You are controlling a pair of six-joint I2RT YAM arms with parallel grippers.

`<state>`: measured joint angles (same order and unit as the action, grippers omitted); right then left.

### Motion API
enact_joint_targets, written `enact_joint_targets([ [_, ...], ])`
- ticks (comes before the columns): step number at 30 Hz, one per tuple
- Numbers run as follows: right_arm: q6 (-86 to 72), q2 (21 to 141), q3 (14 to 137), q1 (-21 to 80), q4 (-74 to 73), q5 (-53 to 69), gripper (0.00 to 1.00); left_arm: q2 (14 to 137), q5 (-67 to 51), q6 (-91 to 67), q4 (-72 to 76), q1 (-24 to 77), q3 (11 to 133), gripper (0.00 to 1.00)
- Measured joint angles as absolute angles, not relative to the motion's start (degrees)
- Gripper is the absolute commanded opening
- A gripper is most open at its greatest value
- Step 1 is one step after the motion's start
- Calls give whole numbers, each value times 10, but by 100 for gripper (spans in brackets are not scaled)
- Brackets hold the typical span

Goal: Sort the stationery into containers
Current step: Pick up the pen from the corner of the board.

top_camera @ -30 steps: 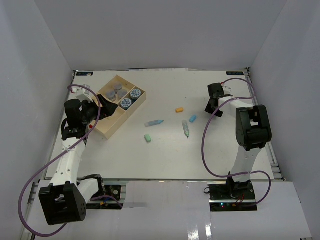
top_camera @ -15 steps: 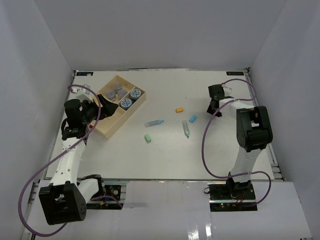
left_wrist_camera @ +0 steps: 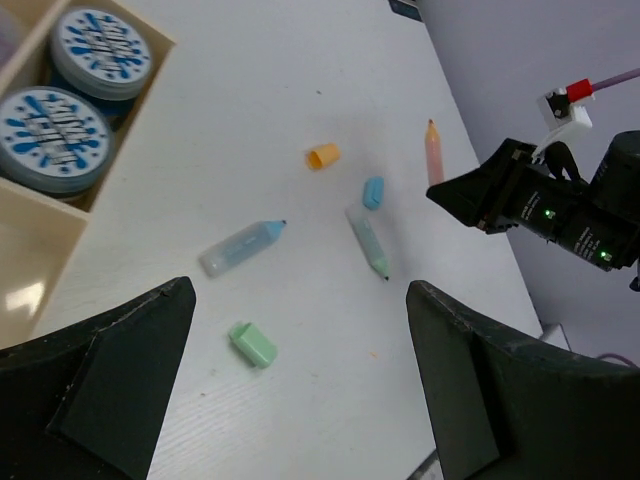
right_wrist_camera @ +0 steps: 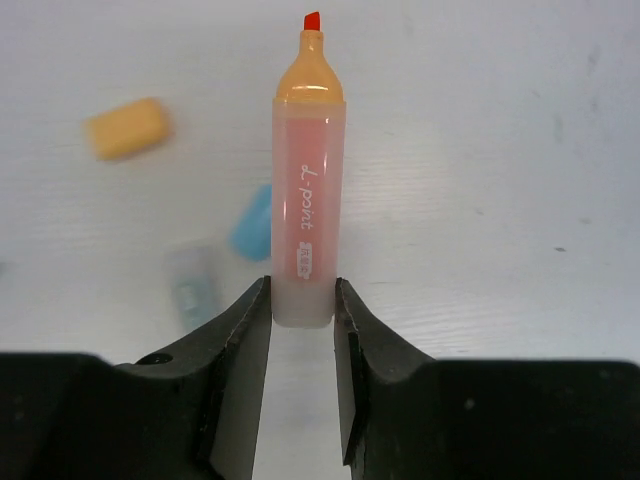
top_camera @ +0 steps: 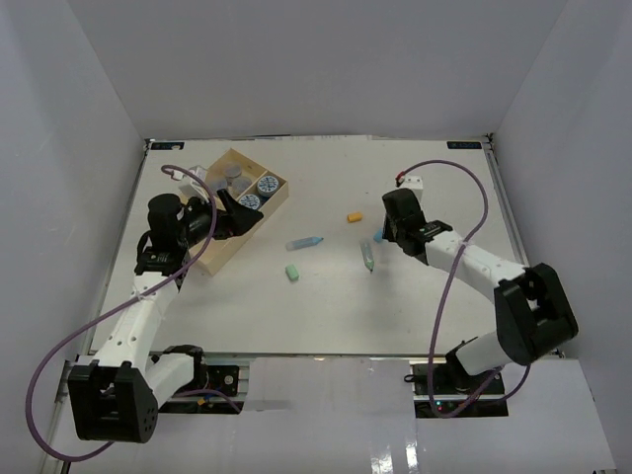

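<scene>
Your right gripper [right_wrist_camera: 302, 296] is closed narrowly on the orange-pink highlighter [right_wrist_camera: 306, 190]. Its long axis runs straight out between the fingers, tip toward 12 o'clock in the right wrist view, and it seems lifted off the table, over the loose blue piece [right_wrist_camera: 252, 222]. Seen from above, the tray [top_camera: 223, 255] lies at about 9 o'clock from this gripper, well apart, so I think a carry across is needed. Your left gripper [left_wrist_camera: 300, 345] is wide, holds nothing and is the nearer one, just beside the tray. One small compartment holds two blue-and-white rolls [left_wrist_camera: 100, 45], the other holds grey rolls [top_camera: 233, 174]. The long one is mostly hidden.
</scene>
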<state>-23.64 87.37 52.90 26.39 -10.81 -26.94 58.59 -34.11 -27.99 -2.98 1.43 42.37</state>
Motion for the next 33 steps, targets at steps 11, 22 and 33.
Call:
enact_joint_targets([
  [11,-165,661,441,502,100,-241,10,528,-330,-351,41,157,424,98],
  [22,-108,642,413,622,221,-242,11,556,-192,-369,93,299,429,89],
  [33,-83,645,413,651,256,-284,11,612,-52,-365,109,397,457,75],
])
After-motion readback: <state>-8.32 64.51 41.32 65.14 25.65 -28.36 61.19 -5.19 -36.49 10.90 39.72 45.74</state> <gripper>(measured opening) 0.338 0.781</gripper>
